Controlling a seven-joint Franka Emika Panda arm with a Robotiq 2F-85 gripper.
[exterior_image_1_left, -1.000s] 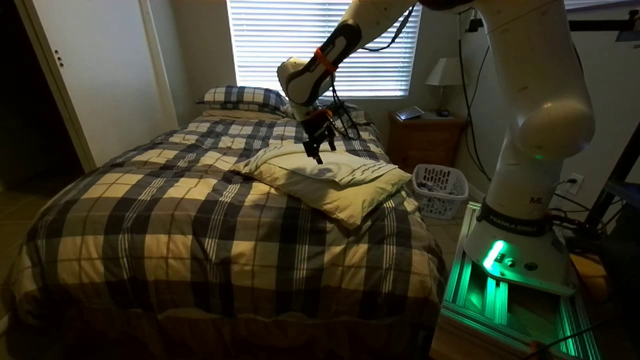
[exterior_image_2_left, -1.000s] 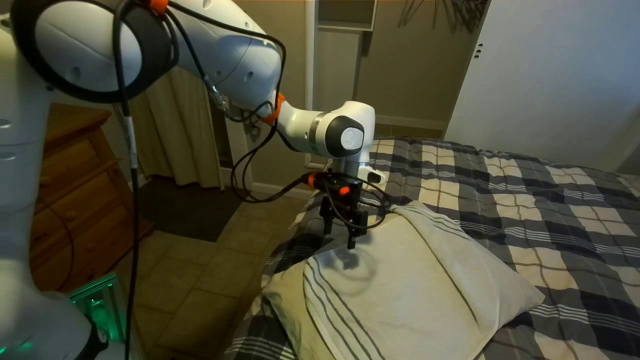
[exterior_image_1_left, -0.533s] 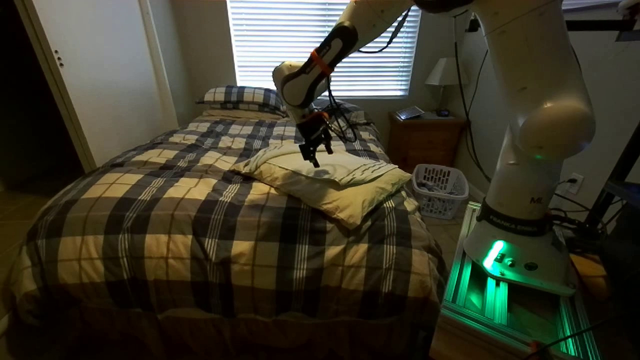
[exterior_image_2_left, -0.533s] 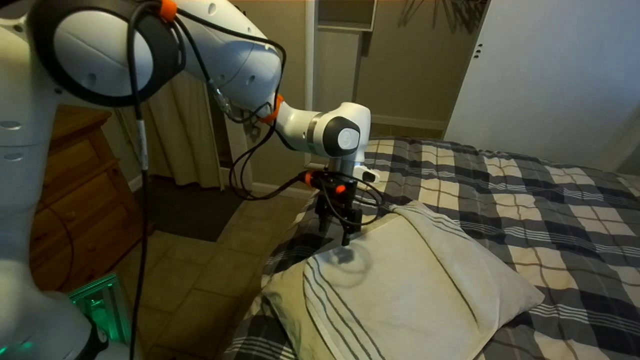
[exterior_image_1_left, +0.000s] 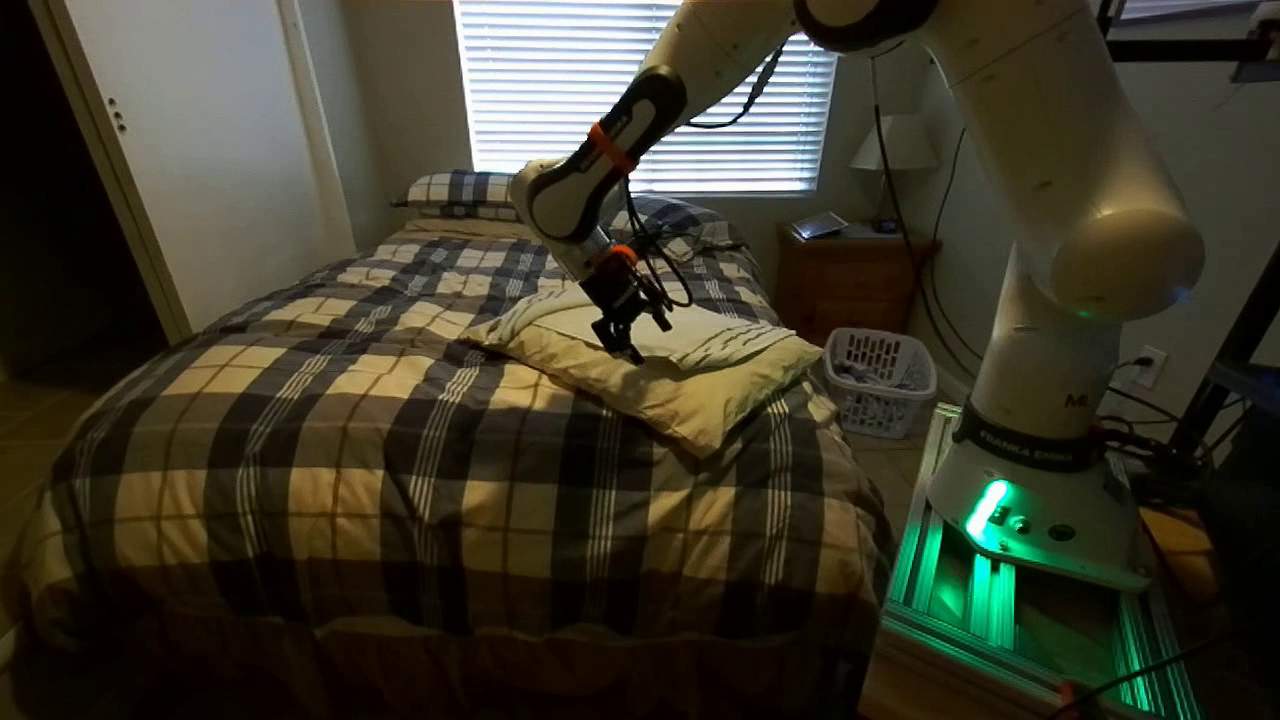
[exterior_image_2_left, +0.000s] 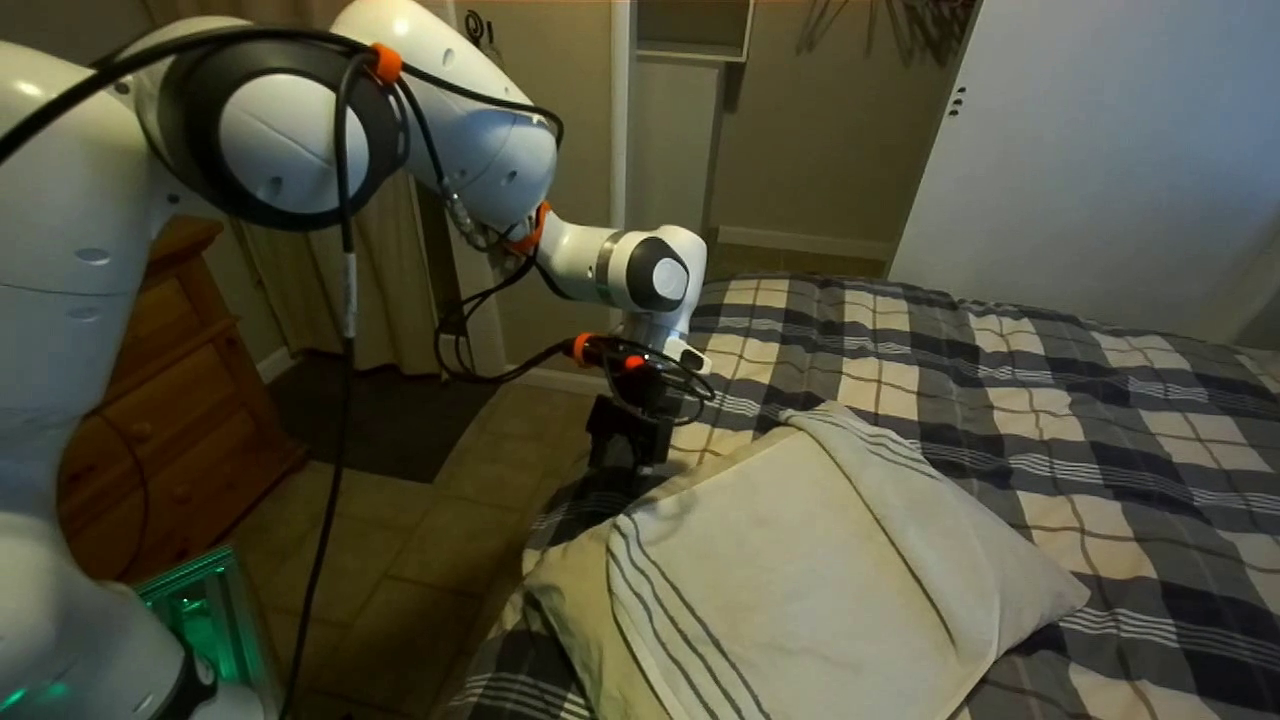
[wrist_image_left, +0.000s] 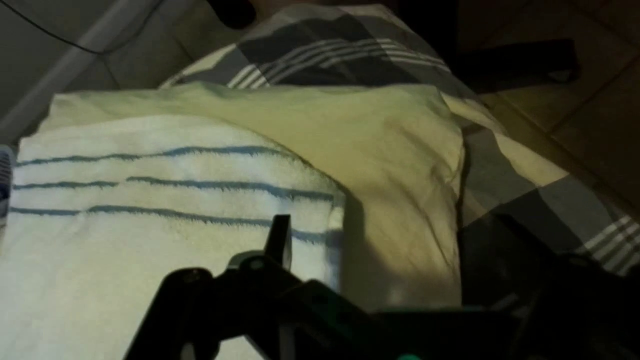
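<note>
In an exterior view: one black two-finger gripper (exterior_image_1_left: 650, 338), mounted on a white jointed robot arm (exterior_image_1_left: 1030, 90), tilted over the near part of a white cloth towel with blue-grey stripes (exterior_image_1_left: 712, 330); towel spread across a cream fabric pillow (exterior_image_1_left: 700, 400); pillow lying flat on a bed with a plaid cover of dark blue, grey and cream (exterior_image_1_left: 350, 480); beside the bed, one white slotted plastic basket (exterior_image_1_left: 880, 415); farther back, one brown wooden nightstand (exterior_image_1_left: 845, 290) bearing a lamp with a white shade (exterior_image_1_left: 910, 145). In an exterior view: gripper pointing down near the pillow's far edge, black cables (exterior_image_2_left: 530, 365) looped about it; towel covering most of the pillow, a long fold showing at one striped end; off the bed's side, one dark flat mat (exterior_image_2_left: 385, 420) on the tiled floor (exterior_image_2_left: 430, 540); near the arm, one brown wooden chest of drawers (exterior_image_2_left: 200, 440). In the wrist view: fingers (wrist_image_left: 278, 240) spread wide apart, holding nothing; one finger over the towel, its mate past the pillow's side, over the plaid cover; in the gap, the towel's edge and a bare strip of pillow; contact between fingertips and fabric cannot be told.
</note>
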